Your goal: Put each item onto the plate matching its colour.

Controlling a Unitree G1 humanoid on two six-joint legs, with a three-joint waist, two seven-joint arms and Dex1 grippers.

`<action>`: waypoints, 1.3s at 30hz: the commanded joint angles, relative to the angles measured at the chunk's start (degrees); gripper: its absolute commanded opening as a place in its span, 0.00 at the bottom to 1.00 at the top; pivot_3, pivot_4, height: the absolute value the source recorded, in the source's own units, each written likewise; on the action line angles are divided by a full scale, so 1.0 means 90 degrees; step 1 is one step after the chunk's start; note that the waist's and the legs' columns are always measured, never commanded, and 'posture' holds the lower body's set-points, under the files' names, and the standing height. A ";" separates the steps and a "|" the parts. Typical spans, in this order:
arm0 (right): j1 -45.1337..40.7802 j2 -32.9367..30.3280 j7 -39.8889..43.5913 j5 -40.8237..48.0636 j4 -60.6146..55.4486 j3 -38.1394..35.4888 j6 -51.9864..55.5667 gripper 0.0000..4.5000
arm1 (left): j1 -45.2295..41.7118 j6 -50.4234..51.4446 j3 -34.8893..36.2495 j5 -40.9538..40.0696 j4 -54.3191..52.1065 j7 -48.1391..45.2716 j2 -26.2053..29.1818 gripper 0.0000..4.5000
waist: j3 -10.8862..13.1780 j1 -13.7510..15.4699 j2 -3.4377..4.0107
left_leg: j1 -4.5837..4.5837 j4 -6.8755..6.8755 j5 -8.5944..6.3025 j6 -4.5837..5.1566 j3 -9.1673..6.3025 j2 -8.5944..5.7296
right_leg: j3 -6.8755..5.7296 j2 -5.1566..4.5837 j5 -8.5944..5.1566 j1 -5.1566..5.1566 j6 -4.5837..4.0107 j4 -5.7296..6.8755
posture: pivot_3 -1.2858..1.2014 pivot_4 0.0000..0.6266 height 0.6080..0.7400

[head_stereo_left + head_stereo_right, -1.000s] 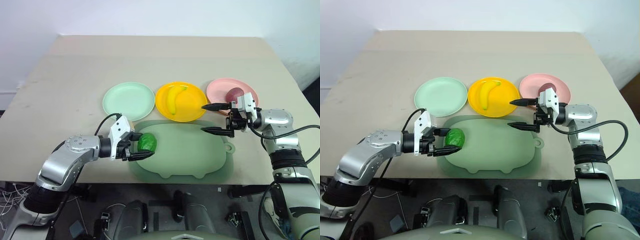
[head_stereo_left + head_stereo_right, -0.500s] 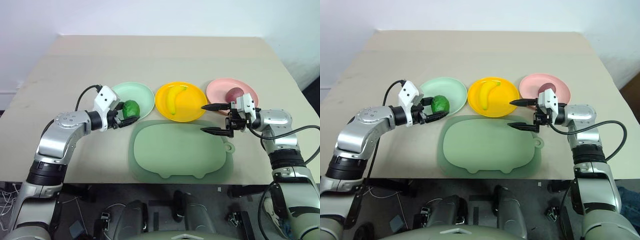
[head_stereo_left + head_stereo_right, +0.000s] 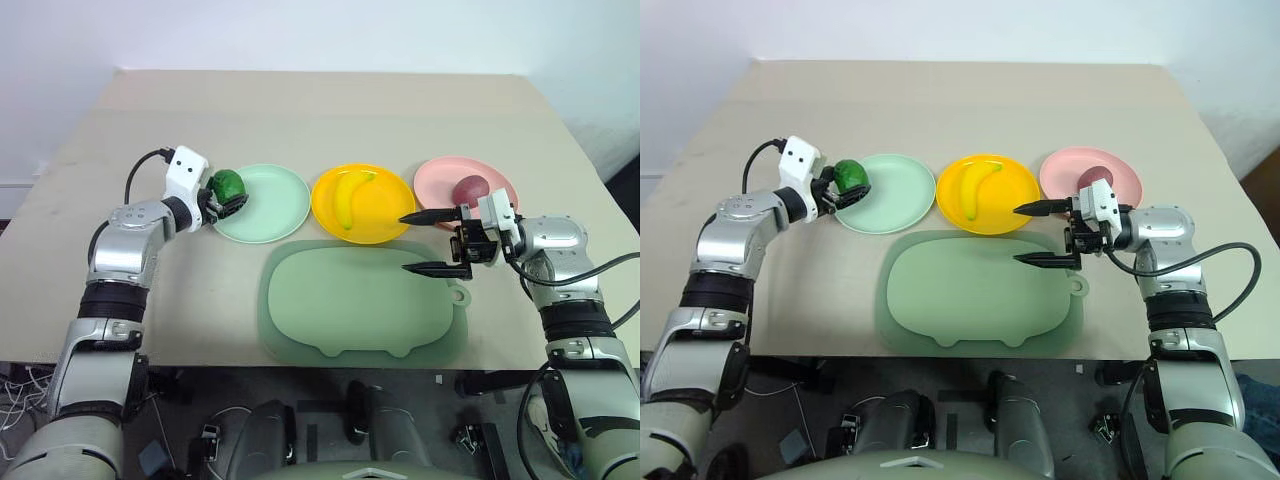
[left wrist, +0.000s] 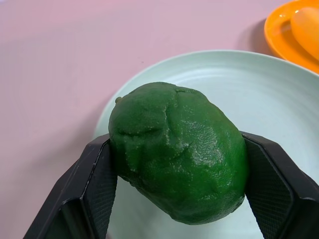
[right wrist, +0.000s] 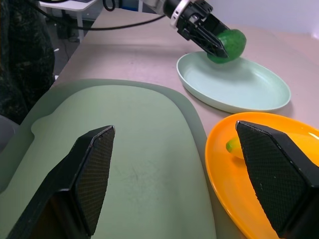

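The last of the three placings is in hand — the green one. The left gripper (image 3: pixel 226 192) has its two black fingers closed on the bumpy dark green lump (image 4: pixel 178 151), one finger pressed to each side of it, and carries it over the outer rim of the mint green plate (image 3: pixel 270 205), on the side away from the yellow plate (image 3: pixel 380 215). From the left wrist view the lump looks clear of the plate's surface, though how far above it hangs is hard to judge.

Taking the mint green plate as the marker: the yellow plate sits just beside it with the banana (image 3: pixel 349 196) lying on it, and the pink plate (image 3: pixel 440 177) comes beyond that, carrying the dark red-purple fruit (image 3: pixel 469 189). The large pale green mat (image 3: pixel 360 300) lies on the table (image 3: pixel 320 110) nearer the robot than all three plates, with nothing on it.

The right gripper (image 3: pixel 422 242) hovers over the mat's far corner, near the gap between the yellow and pink plates, its fingers spread wide and holding nothing.

So two items appear matched already. What the next move seems to call for is modest — carry the lump a little further in toward the mint plate's middle, lower it, then part the fingers gently, since a rounded lump released near the rim could roll off onto the table.
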 commanded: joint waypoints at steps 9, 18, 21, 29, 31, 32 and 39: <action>0.0053 -0.0111 -0.0136 0.0173 -0.0437 -0.0162 0.0156 0.91 | -0.0386 0.0410 0.0252 -0.0256 0.0374 -0.0436 -0.0310 0.93 | 0.0000 -0.0006 0.0000 | 0.0000 0.0001 0.0000 0.0000 0.0001 -0.0001 | 0.0000 0.0000 0.0000 0.0000 0.0000 0.0001 | 0.52 0.24 1.00; -0.0004 -0.0137 -0.0140 0.0125 -0.0343 -0.0141 0.0160 0.91 | -0.0126 -0.0066 0.0034 0.0164 -0.0055 -0.0432 -0.0248 0.99 | 0.0000 -0.0005 0.0000 | 0.0000 0.0001 0.0000 0.0000 -0.0001 0.0000 | 0.0000 0.0000 0.0000 0.0000 0.0000 0.0001 | 0.52 0.24 1.00; -0.0030 -0.0130 -0.0150 0.0120 -0.0308 -0.0149 0.0148 0.91 | 0.0094 -0.0044 -0.0027 0.0112 -0.0489 -0.0793 -0.0113 0.99 | 0.0000 -0.0013 0.0000 | 0.0000 0.0001 0.0000 0.0000 -0.0001 0.0000 | 0.0000 0.0000 0.0000 0.0000 0.0000 0.0001 | 0.52 0.24 1.00; -0.0037 -0.0092 -0.0177 0.0093 -0.0204 -0.0126 0.0141 0.91 | 0.0131 0.0318 0.0582 -0.0333 -0.1267 -0.1032 0.0344 0.99 | 0.0000 -0.0009 0.0000 | 0.0000 0.0001 0.0000 0.0000 -0.0002 0.0002 | 0.0001 -0.0001 0.0000 0.0000 0.0000 0.0001 | 0.52 0.24 1.00; -0.0065 -0.0063 -0.0191 0.0075 -0.0174 -0.0109 0.0125 0.91 | 0.0080 0.0432 0.0872 -0.0694 -0.1527 -0.1156 0.0401 0.99 | 0.0000 -0.0003 0.0000 | -0.0001 0.0002 0.0000 0.0000 -0.0002 0.0002 | 0.0000 -0.0002 0.0000 0.0000 0.0000 0.0000 | 0.52 0.24 1.00; -0.0081 -0.0047 -0.0200 0.0069 -0.0168 -0.0103 0.0122 0.91 | 0.0044 0.0587 0.1012 -0.0876 -0.1624 -0.1172 0.0417 0.99 | 0.0000 -0.0003 0.0000 | -0.0001 0.0003 0.0000 0.0000 -0.0003 0.0003 | 0.0000 -0.0002 0.0000 0.0000 0.0000 0.0000 | 0.52 0.24 1.00; -0.0193 0.0037 -0.0261 0.0092 -0.0068 -0.0130 0.0122 0.91 | 0.0734 0.1726 0.1107 -0.2183 -0.3095 -0.2061 0.0532 0.99 | 0.0000 -0.0021 0.0000 | 0.0000 0.0002 0.0000 0.0000 -0.0001 0.0003 | 0.0001 -0.0002 0.0000 0.0000 0.0000 0.0001 | 0.52 0.24 1.00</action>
